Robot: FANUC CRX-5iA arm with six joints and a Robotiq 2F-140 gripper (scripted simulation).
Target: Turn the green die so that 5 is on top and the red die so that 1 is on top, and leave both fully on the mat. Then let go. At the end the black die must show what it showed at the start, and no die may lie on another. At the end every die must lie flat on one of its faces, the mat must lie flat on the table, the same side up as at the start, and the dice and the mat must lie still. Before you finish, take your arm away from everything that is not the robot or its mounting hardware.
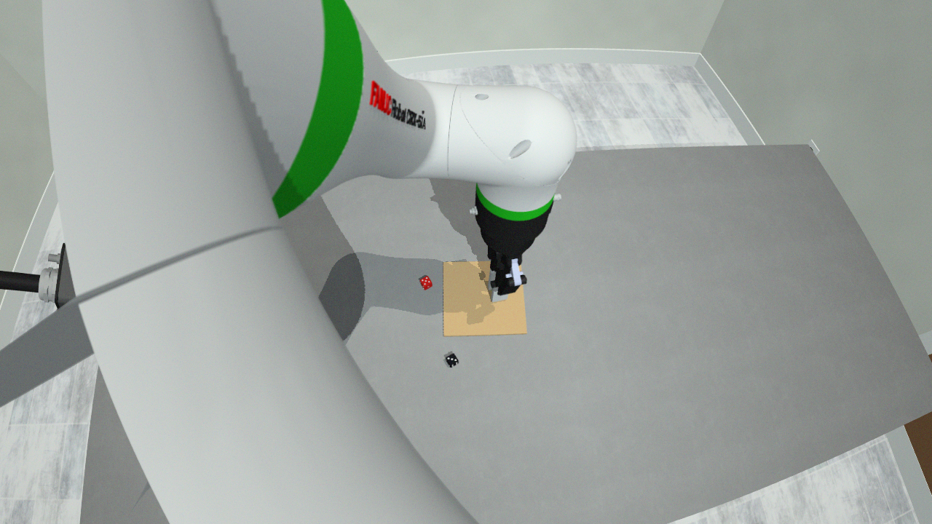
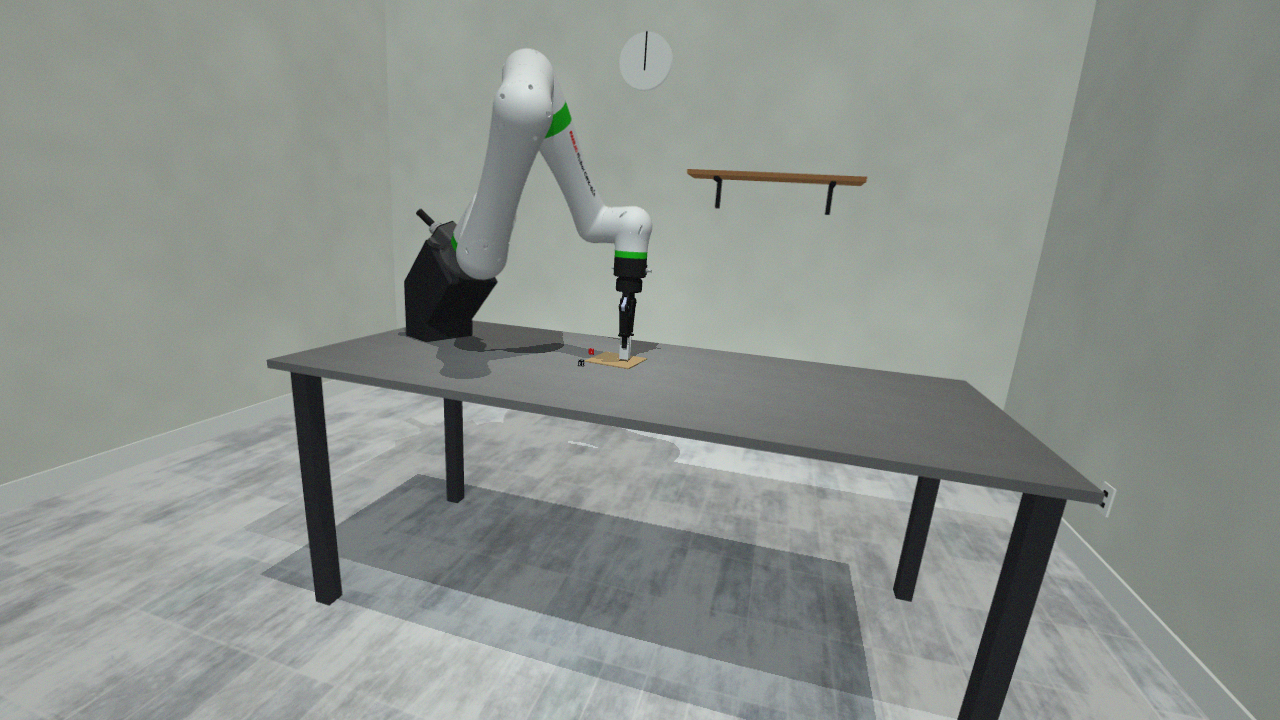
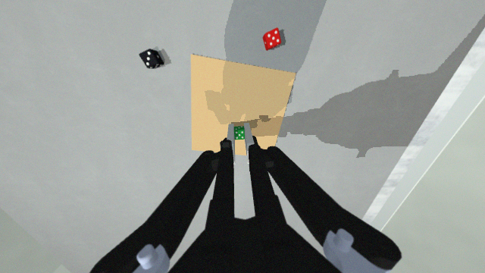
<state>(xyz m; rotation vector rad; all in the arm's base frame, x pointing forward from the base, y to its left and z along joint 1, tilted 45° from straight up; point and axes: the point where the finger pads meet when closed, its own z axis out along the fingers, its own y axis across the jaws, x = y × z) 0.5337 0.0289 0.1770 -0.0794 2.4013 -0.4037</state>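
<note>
The gripper (image 3: 239, 141) is pointing straight down over the tan mat (image 3: 212, 98), its fingers pinching the green die (image 3: 239, 133) between the two pads. In the wrist view the die is showing a face with five white pips toward the camera. From the exterior view the fingertips are sitting low, right at the mat (image 2: 631, 361), though whether the die is touching it cannot be told. In the top view the gripper (image 1: 507, 287) is standing over the right part of the mat (image 1: 469, 319), towards its far edge, and hiding the green die.

The red die (image 1: 425, 282) is lying on the grey bench (image 1: 684, 274) just off the mat's left edge, inside the arm's shadow, and is showing five pips on top in the wrist view (image 3: 272, 39). The black die (image 1: 451, 359) is resting on the bench a little nearer than the mat's near left corner, apart from it; three pips are showing on one face in the wrist view (image 3: 151, 58).
</note>
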